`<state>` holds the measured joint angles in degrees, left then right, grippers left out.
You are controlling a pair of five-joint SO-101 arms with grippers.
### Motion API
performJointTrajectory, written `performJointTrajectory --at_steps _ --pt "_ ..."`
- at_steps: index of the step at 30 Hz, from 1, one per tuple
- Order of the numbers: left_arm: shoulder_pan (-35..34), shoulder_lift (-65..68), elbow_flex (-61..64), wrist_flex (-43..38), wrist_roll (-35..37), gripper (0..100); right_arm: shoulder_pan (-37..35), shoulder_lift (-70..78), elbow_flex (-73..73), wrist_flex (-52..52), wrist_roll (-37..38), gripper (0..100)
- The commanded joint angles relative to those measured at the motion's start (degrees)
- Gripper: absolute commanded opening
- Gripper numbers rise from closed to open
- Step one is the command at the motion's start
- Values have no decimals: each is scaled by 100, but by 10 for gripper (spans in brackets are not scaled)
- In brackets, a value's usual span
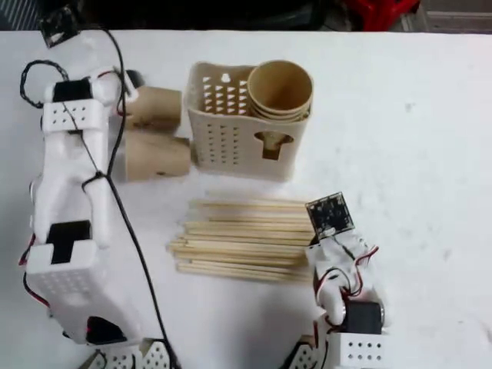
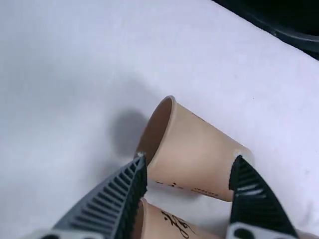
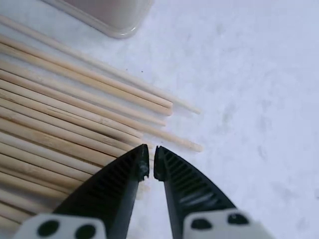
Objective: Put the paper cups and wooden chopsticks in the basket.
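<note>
From above we see the white basket point(image 1: 223, 138) holding stacked paper cups point(image 1: 279, 91), two loose paper cups point(image 1: 156, 156) lying beside it and the wooden chopsticks point(image 1: 242, 238) piled before it; at the left wrist, the left gripper point(image 2: 192, 172) spreads wide astride one of them; at the right wrist, the right gripper point(image 3: 151, 164) sits nearly closed and empty over the chopstick ends.

Stacked tan paper cups point(image 1: 280, 91) are sitting upright in the cream basket point(image 1: 223, 138), two more cups point(image 1: 156, 156) are lying sideways just beside it, and wooden chopsticks point(image 1: 242, 238) are lying piled in front.
</note>
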<state>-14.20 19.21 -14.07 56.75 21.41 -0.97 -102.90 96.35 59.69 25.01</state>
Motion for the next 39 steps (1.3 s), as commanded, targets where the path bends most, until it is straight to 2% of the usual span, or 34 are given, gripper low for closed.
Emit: performJointTrajectory --at_steps 1,5,9,19,26,34,39 --pt "-75 -92 114 -404 176 272 13 -22 53 -127 53 39" --pt "-75 593 -264 -404 176 272 13 -22 53 -127 53 39" --pt "-75 1429 -1160 -202 158 272 13 -22 53 -127 53 39" --pt "-31 3143 -3956 1442 167 265 13 -22 53 -136 53 39" --pt "-31 3749 -5723 2760 176 138 13 -22 53 -145 53 39" --pt "-40 4365 -6875 3244 149 20 13 -22 53 -145 53 39" --pt "-119 4435 -7622 3648 35 22 13 -22 53 -145 53 39"
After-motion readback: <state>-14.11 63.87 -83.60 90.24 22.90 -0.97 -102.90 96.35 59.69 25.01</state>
